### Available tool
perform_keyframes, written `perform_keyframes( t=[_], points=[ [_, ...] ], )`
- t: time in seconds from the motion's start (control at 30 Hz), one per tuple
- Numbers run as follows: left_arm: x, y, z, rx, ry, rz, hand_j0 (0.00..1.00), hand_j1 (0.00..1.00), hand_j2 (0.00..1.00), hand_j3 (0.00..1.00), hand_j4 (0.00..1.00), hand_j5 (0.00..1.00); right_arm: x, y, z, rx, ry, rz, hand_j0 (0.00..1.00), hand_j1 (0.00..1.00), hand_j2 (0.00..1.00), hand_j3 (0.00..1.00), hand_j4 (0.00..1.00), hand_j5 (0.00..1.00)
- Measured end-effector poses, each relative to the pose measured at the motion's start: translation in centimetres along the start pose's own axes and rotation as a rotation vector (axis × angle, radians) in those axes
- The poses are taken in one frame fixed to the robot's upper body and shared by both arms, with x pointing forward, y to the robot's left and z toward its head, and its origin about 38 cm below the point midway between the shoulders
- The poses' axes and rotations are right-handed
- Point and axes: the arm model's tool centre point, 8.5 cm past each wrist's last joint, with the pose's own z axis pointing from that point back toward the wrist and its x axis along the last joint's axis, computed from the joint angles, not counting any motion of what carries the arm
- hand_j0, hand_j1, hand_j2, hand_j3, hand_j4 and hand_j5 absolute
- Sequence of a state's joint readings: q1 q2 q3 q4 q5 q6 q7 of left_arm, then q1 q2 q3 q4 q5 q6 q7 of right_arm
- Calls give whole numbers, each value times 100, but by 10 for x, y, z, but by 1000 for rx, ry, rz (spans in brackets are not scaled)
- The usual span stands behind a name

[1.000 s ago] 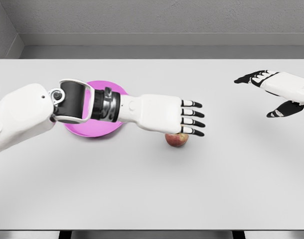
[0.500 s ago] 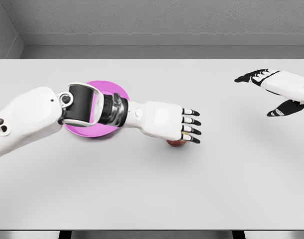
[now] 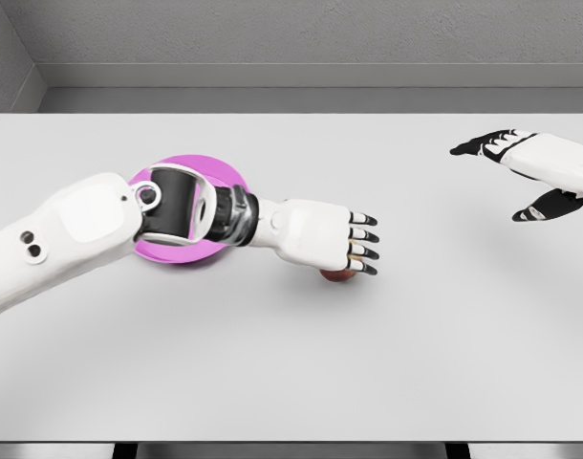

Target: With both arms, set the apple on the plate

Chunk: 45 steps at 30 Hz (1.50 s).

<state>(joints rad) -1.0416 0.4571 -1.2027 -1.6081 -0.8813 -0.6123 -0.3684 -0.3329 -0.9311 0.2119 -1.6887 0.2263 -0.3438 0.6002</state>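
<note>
Head view: the left hand (image 3: pixel 315 234) lies flat over the apple (image 3: pixel 337 275), its fingers (image 3: pixel 363 251) extended and not visibly closed around it, hiding most of the fruit on the white bench (image 3: pixel 291 363). The left forearm crosses the pink plate (image 3: pixel 225 177), covering much of it. The right hand (image 3: pixel 530 172) hovers at far right, fingers spread, holding nothing.

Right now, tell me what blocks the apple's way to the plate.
No separate object lies on the table between the apple and the pink plate. Only the left arm itself spans that stretch: its wrist and forearm cover much of the plate, and the left hand sits over the apple. The right hand hovers far right.
</note>
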Motion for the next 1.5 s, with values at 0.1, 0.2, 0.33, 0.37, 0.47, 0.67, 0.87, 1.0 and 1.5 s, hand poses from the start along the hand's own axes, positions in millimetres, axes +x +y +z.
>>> perform_keyframes(
  t=[0.1,0.2,0.33,0.37,0.47,0.67,0.87,1.0,1.5],
  points=[
    [1,0,-3,-5,-3,-10,100,100,100,100,100,100,0,0,0,0,0,0,100,100,100,100,100,100],
    [2,-2,-8,-18,-5,-19,100,100,100,100,100,100,0,0,0,0,0,0,100,100,100,100,100,100],
    [5,-8,-16,-54,-14,-13,100,100,100,100,100,100,0,1,0,1,-1,0,100,100,100,100,100,100],
    [5,-9,-17,-60,-14,-11,100,100,100,100,100,100,0,1,0,2,-1,-1,100,100,100,100,100,100],
    [5,-12,-20,-80,-14,-6,100,100,100,100,100,100,0,2,0,3,-1,-2,100,100,100,100,100,100],
    [0,-22,-20,-121,-3,12,100,100,100,100,100,100,0,1,0,1,0,-1,100,100,100,100,100,100],
    [-2,-23,-22,-125,-1,19,100,100,100,100,100,100,0,4,0,8,1,-5,100,100,100,100,100,100],
    [-3,-22,-24,-117,-1,26,100,100,100,100,100,100,0,4,0,8,1,-5,100,100,100,100,100,100],
    [-5,-20,-32,-89,-13,73,100,100,100,100,100,100,0,4,0,7,0,-5,100,100,100,100,100,100]
  ],
)
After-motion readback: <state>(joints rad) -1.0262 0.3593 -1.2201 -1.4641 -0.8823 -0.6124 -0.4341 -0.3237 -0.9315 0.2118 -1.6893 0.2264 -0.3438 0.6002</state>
